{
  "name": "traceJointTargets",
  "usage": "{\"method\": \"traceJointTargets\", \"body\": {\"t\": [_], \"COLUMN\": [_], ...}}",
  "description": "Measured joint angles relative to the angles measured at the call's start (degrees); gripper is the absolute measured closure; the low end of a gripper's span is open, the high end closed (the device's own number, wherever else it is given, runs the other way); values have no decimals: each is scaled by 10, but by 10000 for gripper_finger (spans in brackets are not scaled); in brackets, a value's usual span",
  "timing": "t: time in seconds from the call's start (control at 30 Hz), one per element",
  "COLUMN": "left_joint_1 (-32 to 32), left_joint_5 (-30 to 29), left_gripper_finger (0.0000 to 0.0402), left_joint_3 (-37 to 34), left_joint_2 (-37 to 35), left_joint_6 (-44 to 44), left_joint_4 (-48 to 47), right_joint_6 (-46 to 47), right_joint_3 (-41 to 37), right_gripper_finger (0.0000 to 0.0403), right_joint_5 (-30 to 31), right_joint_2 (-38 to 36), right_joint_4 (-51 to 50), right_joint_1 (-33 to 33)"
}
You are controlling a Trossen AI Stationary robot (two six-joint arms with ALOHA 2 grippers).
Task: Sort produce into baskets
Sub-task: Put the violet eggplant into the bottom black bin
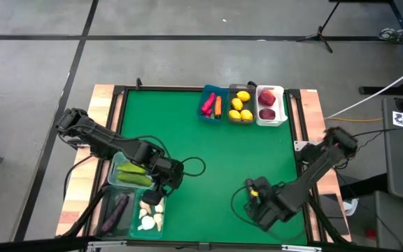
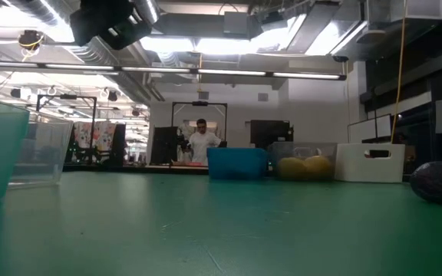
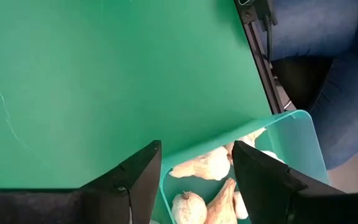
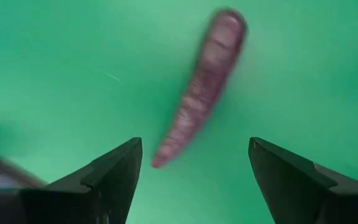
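The last loose piece is a dark purple eggplant (image 4: 204, 87), a slim tapering toy lying flat on the green table (image 1: 208, 154) near its near right corner, directly under the right gripper (image 4: 194, 165). That gripper hovers over it with its fingers spread wide and empty, the eggplant lying lengthwise in the gap between them. I judge the piece to be light hollow plastic: stiff, smooth and somewhat slippery, unlikely to be harmed by a firm squeeze but apt to squirt or roll out of a loose one. The best hold looks to be across its thicker middle, not at the thin pointed end, with the fingers closing on the two long sides. In the low view it shows only as a dark rounded lump (image 2: 440, 182) at the right edge.

Its likely home is the dark clear basket (image 1: 112, 210) at the near left, where another eggplant (image 1: 117, 208) already lies. Just right of that, the left gripper (image 3: 194, 168) hangs over the teal basket (image 3: 291, 134) of white garlic (image 3: 204, 167), its fingers parted and gripping nothing. The cucumbers (image 1: 133, 173) sit in the basket just beyond.

Along the far edge stand the blue basket (image 1: 206, 115), the lemons (image 1: 241, 105) and the white basket (image 1: 280, 119)
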Motion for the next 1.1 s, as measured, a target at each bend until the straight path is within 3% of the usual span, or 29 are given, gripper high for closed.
{"method": "traceJointTargets", "body": {"t": [0.07, 0.17, 0.3, 0.47, 0.6, 0.97, 1.1], "left_joint_1": [1, 4, 5, 4, 4, 3, 0], "left_joint_5": [0, 0, 0, -4, -9, -20, -20], "left_gripper_finger": [206, 206, 206, 206, 206, 206, 205], "left_joint_3": [0, 0, 0, 0, 0, -1, -1], "left_joint_2": [0, 0, 0, 0, 0, 0, -5], "left_joint_6": [5, 7, 8, 9, 10, 21, 22], "left_joint_4": [0, 0, 0, 0, -1, -4, -5], "right_joint_6": [13, 27, 27, 24, 24, 21, 11], "right_joint_3": [-52, -114, -159, -198, -222, -231, -231], "right_gripper_finger": [107, 107, 107, 107, 107, 108, 147], "right_joint_5": [26, 19, -4, 12, 25, -8, -5], "right_joint_2": [-46, -87, -88, -84, -83, -2, 4], "right_joint_4": [57, 94, 151, 226, 254, 305, 308], "right_joint_1": [1, -1, -13, -20, -20, -24, -24]}}
